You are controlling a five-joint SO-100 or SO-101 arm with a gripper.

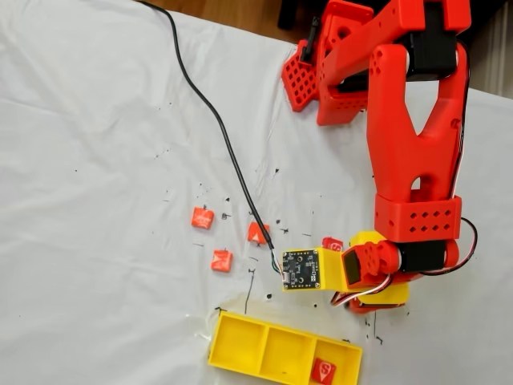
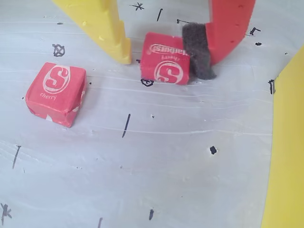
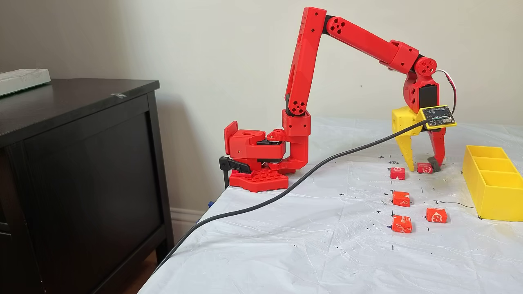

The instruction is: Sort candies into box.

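Note:
My gripper (image 2: 164, 64) stands open on the white cloth, its yellow finger (image 2: 102, 28) and red finger (image 2: 228, 28) astride one red candy (image 2: 165, 59). The grey pad touches that candy's right side; a small gap shows at the yellow tip. A side fixed view shows the gripper (image 3: 423, 167) down around this candy (image 3: 425, 168). A second candy (image 2: 56, 92) (image 3: 397, 173) (image 1: 332, 243) lies just beside it. Three more candies (image 1: 202, 217) (image 1: 258, 233) (image 1: 221, 260) lie loose to the left. The yellow box (image 1: 239, 346) (image 3: 496, 200) (image 2: 289, 156) holds one candy (image 1: 324, 370) in its right compartment.
A black cable (image 1: 216, 128) (image 3: 286, 192) runs across the cloth to the wrist's circuit board (image 1: 300, 269). The red arm base (image 3: 257, 163) sits at the table's back edge. A black dresser (image 3: 81, 163) stands beyond the table's left edge.

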